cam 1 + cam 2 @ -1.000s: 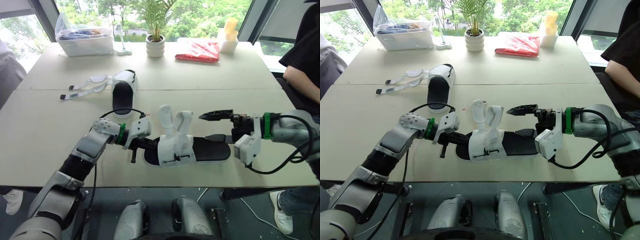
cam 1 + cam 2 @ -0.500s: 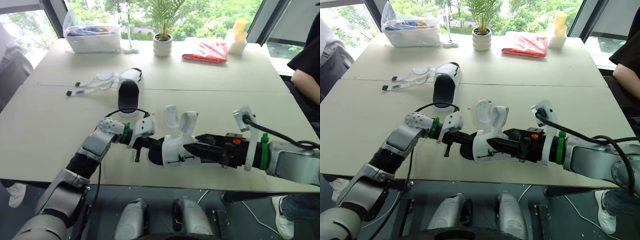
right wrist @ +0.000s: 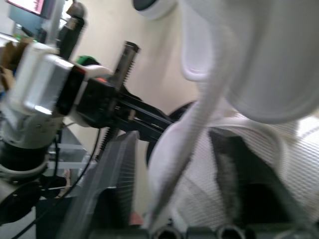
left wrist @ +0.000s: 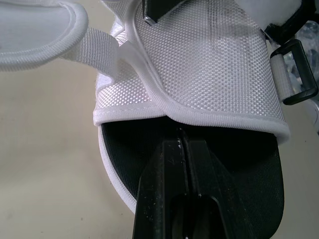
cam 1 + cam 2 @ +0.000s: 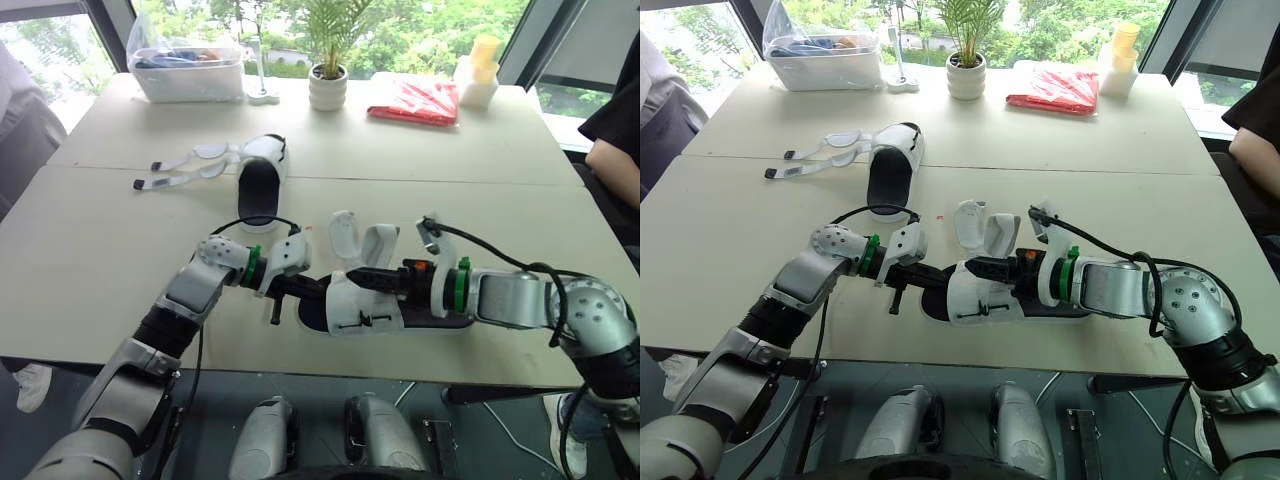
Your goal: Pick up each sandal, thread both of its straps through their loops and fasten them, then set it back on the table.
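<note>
Sandal (image 5: 362, 312) lies toe-first under the left gripper (image 5: 298, 289), whose jaws are shut and rest on its insole. The right gripper (image 5: 366, 280) has jaws spread, with a strap (image 3: 198, 128) between them. Pinch near the strap's tip and keep the toe steady.

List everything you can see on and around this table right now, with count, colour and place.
near sandal: one, white with black insole, front centre of table, straps unfastened
far sandal: one, white with black insole, mid-left, straps spread to its left
table: one, beige
plastic bin: one, clear, far left
small white object: one, beside the bin
potted plant: one, green in white pot, far centre
red packet: one, far right
containers: stacked, yellow and white, far right corner
person in grey: one, left edge
person in black: one, right edge
left gripper: black, shut, on the near sandal's left end
right gripper: black, open, at the near sandal's straps
</note>
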